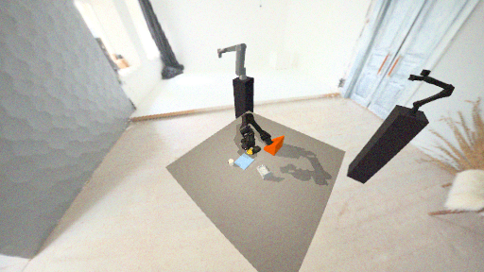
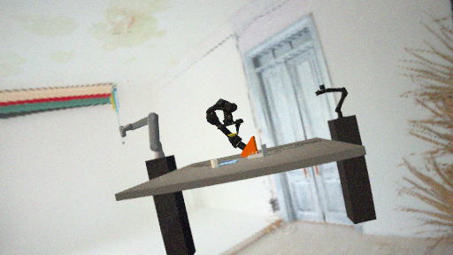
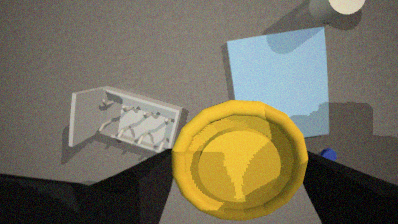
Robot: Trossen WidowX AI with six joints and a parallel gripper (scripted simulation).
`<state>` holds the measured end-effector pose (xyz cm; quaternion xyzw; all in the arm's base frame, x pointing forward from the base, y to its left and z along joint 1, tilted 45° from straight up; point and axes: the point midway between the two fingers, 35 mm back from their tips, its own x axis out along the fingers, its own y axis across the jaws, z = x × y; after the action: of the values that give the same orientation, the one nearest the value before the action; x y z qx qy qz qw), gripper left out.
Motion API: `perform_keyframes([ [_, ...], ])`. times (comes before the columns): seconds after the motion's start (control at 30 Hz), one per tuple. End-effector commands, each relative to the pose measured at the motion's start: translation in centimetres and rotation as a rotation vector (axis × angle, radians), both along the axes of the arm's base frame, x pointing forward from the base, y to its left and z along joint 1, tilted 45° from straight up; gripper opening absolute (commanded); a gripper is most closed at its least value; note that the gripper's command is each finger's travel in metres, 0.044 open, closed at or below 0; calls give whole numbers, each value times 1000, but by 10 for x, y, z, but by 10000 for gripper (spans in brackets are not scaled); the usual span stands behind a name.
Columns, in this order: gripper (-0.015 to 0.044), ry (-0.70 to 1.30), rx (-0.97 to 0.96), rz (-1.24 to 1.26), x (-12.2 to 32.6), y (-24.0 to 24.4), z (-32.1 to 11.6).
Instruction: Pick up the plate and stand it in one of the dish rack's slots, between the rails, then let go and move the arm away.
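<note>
Plate (image 1: 250, 152) (image 2: 233, 135) (image 3: 239, 162): yellow, gripped at opposite edges by the tool (image 1: 250, 150) (image 2: 234, 135) (image 3: 236, 157), fingers well apart, shut on it; raised above the tabletop (image 1: 227, 198) (image 2: 248, 169) (image 3: 200, 55), lower centre of the wrist frame. Rack (image 1: 264, 172) (image 2: 264, 150) (image 3: 144, 96): pale, left of the plate there, slots unfilled. Blue square (image 1: 244, 161) (image 2: 228, 163) (image 3: 280, 75): flat, partly behind the plate in the wrist frame. Cream cylinder (image 1: 231, 162) (image 2: 214, 163) (image 3: 346, 5): upper right, near the square. Orange wedge (image 1: 274, 145) (image 2: 250, 147): centre of the top frame, right of the plate.
</note>
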<state>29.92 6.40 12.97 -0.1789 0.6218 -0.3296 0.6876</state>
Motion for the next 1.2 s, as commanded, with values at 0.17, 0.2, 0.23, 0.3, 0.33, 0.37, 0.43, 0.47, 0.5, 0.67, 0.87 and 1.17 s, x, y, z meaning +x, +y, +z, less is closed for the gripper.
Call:
perform_keyframes([
  [0.17, 0, -140, -34, -227, -47, 47, -48],
  [0.2, 0, -140, -34, -227, -47, 47, -48],
  [0.23, 0, -140, -34, -227, -47, 47, -48],
  [0.3, 0, -140, -34, -227, -47, 47, -48],
  [0.33, 0, -140, -34, -227, -47, 47, -48],
  [0.37, 0, -140, -34, -227, -47, 47, -48],
  [0.43, 0, -140, -34, -227, -47, 47, -48],
  [0.47, 0, -137, -32, -227, -47, 47, -48],
  [0.5, 0, -125, -26, -226, -47, 46, -49],
  [0.67, 0, -22, 42, -209, -49, 37, -61],
  [0.87, 0, 91, 139, -177, -51, 27, -74],
  [1.17, 0, 222, 305, -103, -53, 13, -92],
])
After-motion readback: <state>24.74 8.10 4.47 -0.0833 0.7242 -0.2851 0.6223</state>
